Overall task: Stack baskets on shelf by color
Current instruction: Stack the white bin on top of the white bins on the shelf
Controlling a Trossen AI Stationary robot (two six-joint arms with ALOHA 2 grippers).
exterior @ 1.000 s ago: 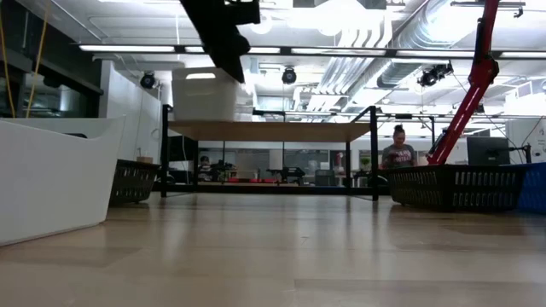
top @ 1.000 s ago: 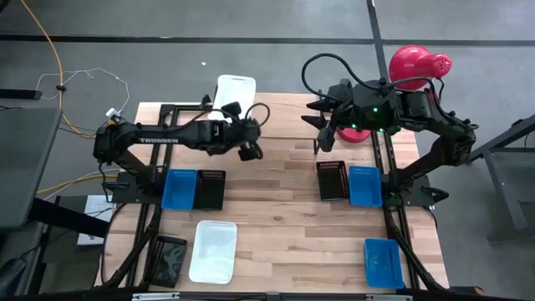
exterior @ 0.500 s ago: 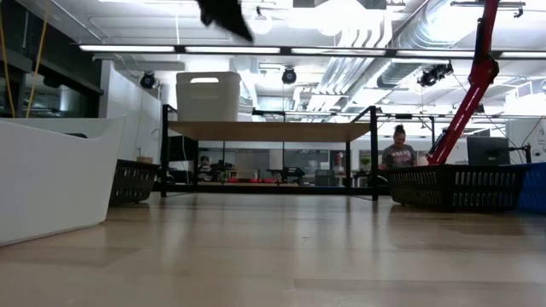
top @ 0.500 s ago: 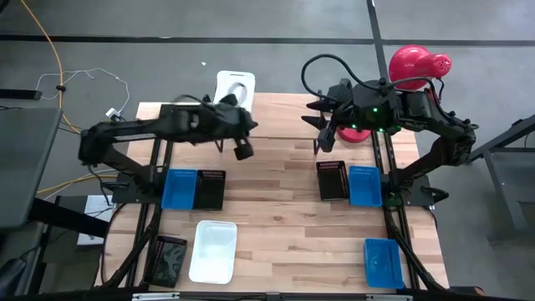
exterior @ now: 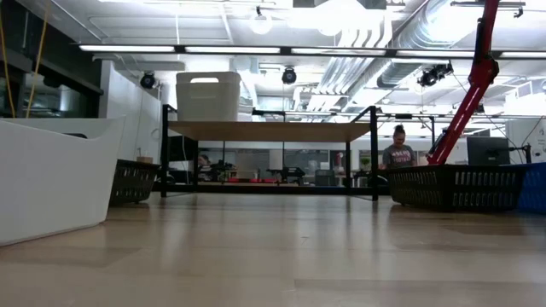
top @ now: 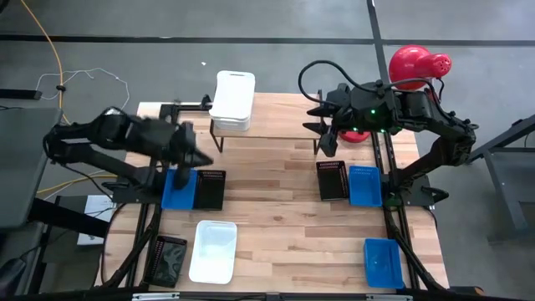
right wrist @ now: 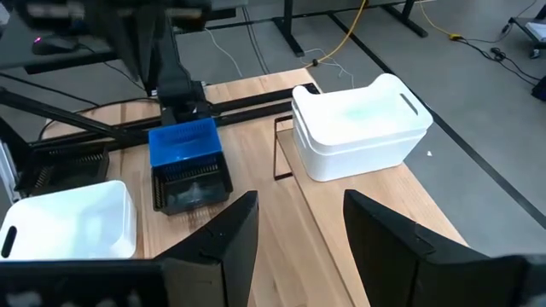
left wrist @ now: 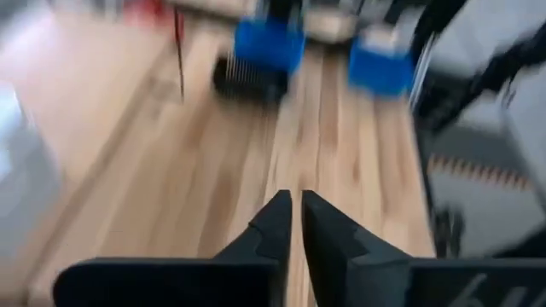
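White plastic baskets [top: 232, 100] sit stacked on your wooden-top shelf's [exterior: 271, 130] left end. Left gripper [top: 199, 157] hangs over the worktop [top: 276, 201], jaws nearly closed, empty. Right gripper [right wrist: 294, 223] hovers partly open, empty.

Wooden worktop [top: 276, 217] seen from above. At its far edge stands the shelf [top: 276, 125], carrying stacked white baskets [top: 232, 101] at its left end. Directly on the worktop: left, a blue basket [top: 178, 189] touching a black basket [top: 210, 189]; right, a black basket [top: 332, 180] touching a blue basket [top: 364, 185]; near edge, a white basket [top: 212, 252], a black basket [top: 168, 260] beside it, and a blue basket [top: 381, 261] at the right corner.
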